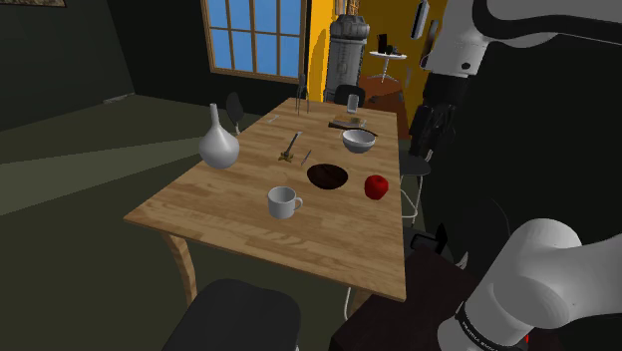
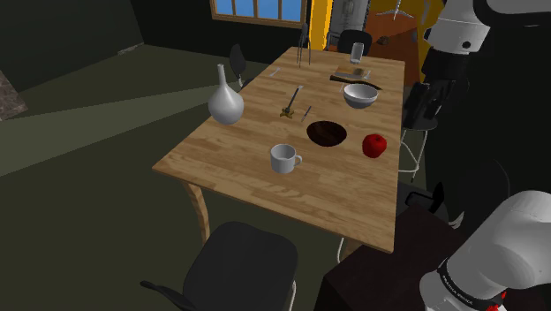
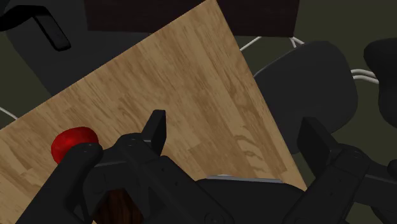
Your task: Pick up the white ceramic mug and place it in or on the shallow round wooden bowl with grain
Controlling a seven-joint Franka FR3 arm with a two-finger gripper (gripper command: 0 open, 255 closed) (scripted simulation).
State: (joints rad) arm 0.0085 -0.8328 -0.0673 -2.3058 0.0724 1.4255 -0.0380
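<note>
The white mug (image 1: pixel 284 202) (image 2: pixel 283 159) stands upright on the wooden table (image 1: pixel 229 214) (image 2: pixel 230 168) near its front, handle toward the shoulder view's right. Just behind it lies the shallow dark wooden bowl (image 1: pixel 327 176) (image 2: pixel 327 132), with nothing in it. My black gripper (image 1: pixel 419 140) (image 2: pixel 422 110) (image 3: pixel 235 137) hangs open and holds nothing. It is above the table's edge at the shoulder view's right, well away from the mug. In the wrist view its two fingers (image 3: pixel 156 130) stand wide apart over the table's corner.
A red apple (image 1: pixel 376 186) (image 2: pixel 374 145) (image 3: pixel 72 143) sits beside the wooden bowl. A grey bowl (image 1: pixel 359 141) (image 2: pixel 360 94) is behind it, and a white vase (image 1: pixel 218 145) (image 2: pixel 226 103) stands at the left side. A black chair (image 1: pixel 234 314) (image 2: pixel 238 265) stands at the table's front.
</note>
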